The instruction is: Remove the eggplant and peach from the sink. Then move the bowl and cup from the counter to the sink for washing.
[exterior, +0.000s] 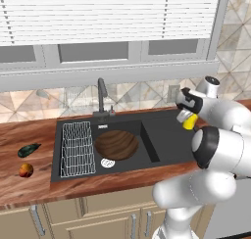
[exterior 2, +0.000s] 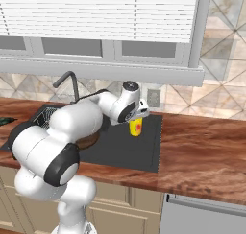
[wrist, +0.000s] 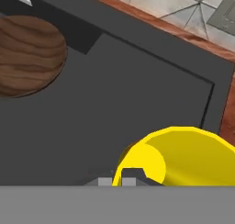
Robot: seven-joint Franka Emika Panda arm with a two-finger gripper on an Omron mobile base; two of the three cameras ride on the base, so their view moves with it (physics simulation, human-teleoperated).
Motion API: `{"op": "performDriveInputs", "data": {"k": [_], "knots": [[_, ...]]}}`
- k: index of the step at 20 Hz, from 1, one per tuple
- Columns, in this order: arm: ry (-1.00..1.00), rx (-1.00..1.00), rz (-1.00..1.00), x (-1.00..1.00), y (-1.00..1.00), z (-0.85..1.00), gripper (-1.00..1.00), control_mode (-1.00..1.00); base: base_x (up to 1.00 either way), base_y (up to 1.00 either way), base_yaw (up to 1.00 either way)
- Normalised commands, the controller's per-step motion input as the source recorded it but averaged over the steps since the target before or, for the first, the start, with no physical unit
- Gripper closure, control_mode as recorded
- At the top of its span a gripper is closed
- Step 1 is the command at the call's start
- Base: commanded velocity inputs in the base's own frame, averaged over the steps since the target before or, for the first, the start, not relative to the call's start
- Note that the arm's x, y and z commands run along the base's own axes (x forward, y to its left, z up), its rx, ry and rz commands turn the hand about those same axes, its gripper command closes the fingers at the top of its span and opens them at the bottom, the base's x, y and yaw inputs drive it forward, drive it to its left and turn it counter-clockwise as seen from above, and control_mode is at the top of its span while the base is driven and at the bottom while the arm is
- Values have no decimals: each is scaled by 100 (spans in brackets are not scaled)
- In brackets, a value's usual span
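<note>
In the right base view the arm covers most of the sink's (exterior 2: 144, 151) basin, so of the bowl (exterior 2: 89, 141) only a brown sliver shows under the arm, and the eggplant (exterior 2: 5, 119) is cut by the left edge. The cup's (exterior 2: 136, 126) top is hidden behind the hand in both base views, so the fingertips cannot be seen on it there; in the hand view the cup (wrist: 188, 156) is cut off at the right edge and below. The red mark on it is too small to read, perhaps a logo.
</note>
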Motion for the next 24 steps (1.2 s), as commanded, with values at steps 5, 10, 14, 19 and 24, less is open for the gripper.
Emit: {"op": "performDriveInputs", "data": {"k": [5,10,14,19,24], "knots": [[0,0,12,0,25,3,100,-100,0,0,0],[0,0,9,-1,28,0,100,-100,0,0,0],[0,0,8,-2,30,0,100,-100,0,0,0],[0,0,6,-4,30,0,100,-100,0,0,0],[0,0,6,-2,31,0,100,-100,0,0,0]]}}
